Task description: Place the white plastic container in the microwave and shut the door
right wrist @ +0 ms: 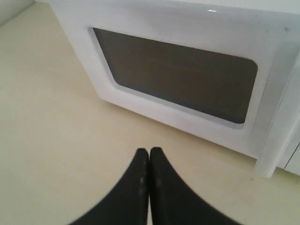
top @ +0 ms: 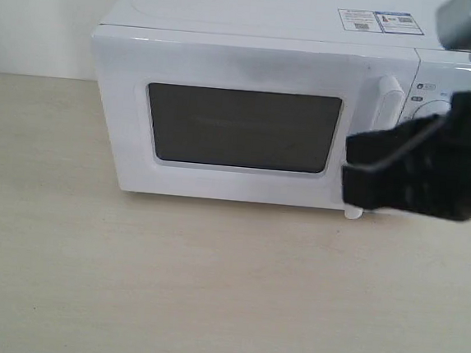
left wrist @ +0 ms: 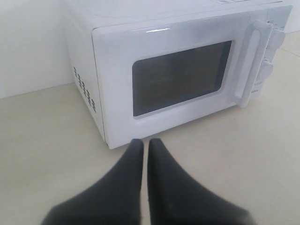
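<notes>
Our right gripper [right wrist: 149, 152] and left gripper [left wrist: 142, 142], both pinched together and empty, face the door [top: 245, 70] (closed); we judge its stiff, smooth handle [top: 388, 103] the place to hook.

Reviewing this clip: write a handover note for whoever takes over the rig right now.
Left claw: shut, empty, pointing at the microwave front.
Right claw: shut, empty, over the table in front of the door, towards its handle side.
Door: closed.
White plastic container: not in view; the dark window does not show whether it is inside.
Done: door shut.
Left: confirm the container is inside; if it is not, load it and close again.
</notes>
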